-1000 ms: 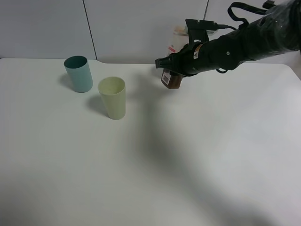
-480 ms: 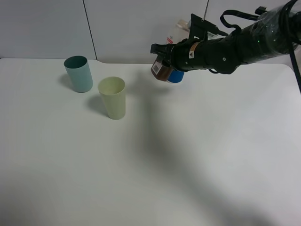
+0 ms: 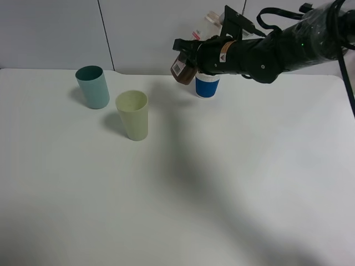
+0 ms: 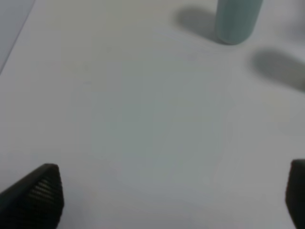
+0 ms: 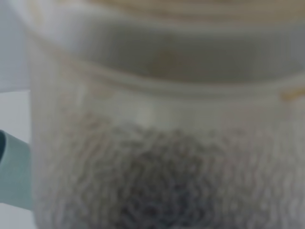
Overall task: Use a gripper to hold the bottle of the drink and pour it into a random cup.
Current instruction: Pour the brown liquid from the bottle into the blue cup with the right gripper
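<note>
My right gripper (image 3: 191, 55) is shut on the bottle of the drink (image 3: 182, 69). It holds the bottle tilted in the air above the back of the table, just left of a blue cup (image 3: 207, 86). Dark brown liquid sits in the bottle's lower end. In the right wrist view the bottle (image 5: 162, 133) fills the frame, blurred, and hides the fingers. A pale green cup (image 3: 133, 115) and a teal cup (image 3: 93, 87) stand to the left. My left gripper (image 4: 167, 200) is open and empty, low over the table, with the teal cup (image 4: 236, 19) ahead of it.
The white table (image 3: 177, 188) runs to a grey wall at the back. The right arm and its black cables (image 3: 288, 41) stretch from the back right. A sliver of the teal cup (image 5: 12, 176) shows beside the bottle in the right wrist view.
My right gripper has carried the bottle leftward and slightly up, away from the blue cup, which now shows for the most part. The cups have not moved.
</note>
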{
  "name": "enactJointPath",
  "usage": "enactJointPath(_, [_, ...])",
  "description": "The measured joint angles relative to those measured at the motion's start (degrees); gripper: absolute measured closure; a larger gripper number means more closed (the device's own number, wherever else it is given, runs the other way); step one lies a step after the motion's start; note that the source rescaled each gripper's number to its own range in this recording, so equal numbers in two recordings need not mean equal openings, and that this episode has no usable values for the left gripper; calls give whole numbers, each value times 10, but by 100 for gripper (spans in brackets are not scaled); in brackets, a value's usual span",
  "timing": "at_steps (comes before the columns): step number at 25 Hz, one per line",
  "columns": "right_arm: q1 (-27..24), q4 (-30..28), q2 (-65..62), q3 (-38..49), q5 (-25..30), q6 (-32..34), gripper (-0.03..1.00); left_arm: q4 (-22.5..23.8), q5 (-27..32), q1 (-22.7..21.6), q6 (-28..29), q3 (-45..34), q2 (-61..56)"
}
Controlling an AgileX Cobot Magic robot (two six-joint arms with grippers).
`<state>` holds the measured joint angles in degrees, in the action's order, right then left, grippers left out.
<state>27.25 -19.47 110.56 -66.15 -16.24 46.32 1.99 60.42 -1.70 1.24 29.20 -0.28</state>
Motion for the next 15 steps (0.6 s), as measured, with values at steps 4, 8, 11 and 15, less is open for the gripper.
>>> enactJointPath(4, [0, -9, 10, -32, 38, 3, 97, 0, 0, 0, 0, 0, 0])
enactJointPath(8, [0, -8, 30, -63, 52, 18, 97, 0, 0, 0, 0, 0, 0])
enactJointPath(11, [0, -8, 53, -84, 53, 38, 97, 0, 0, 0, 0, 0, 0])
enactJointPath(15, [0, -8, 75, -106, 56, 47, 97, 0, 0, 0, 0, 0, 0])
